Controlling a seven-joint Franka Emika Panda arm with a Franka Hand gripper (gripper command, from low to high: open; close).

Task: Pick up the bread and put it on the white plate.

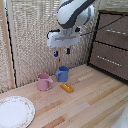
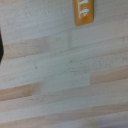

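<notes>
The toast [image 1: 66, 87] is a small orange-yellow slab lying flat on the light wooden worktable [image 1: 95, 105], just in front of the blue mug. It also shows in the wrist view [image 2: 83, 12], cut off by the picture's edge. My clamp [image 1: 62, 51] hangs high above the table, above the blue mug and well above the toast, with its blue-tipped fingers apart and nothing between them. The white plate [image 1: 15, 111] with a speckled rim lies at the exterior view's lower left, far from the clamp.
A pink mug [image 1: 44, 82] and a blue mug [image 1: 62, 73] stand side by side behind the toast. A dark brown drawer cabinet [image 1: 111, 45] stands at the exterior view's right. A woven screen stands behind the table.
</notes>
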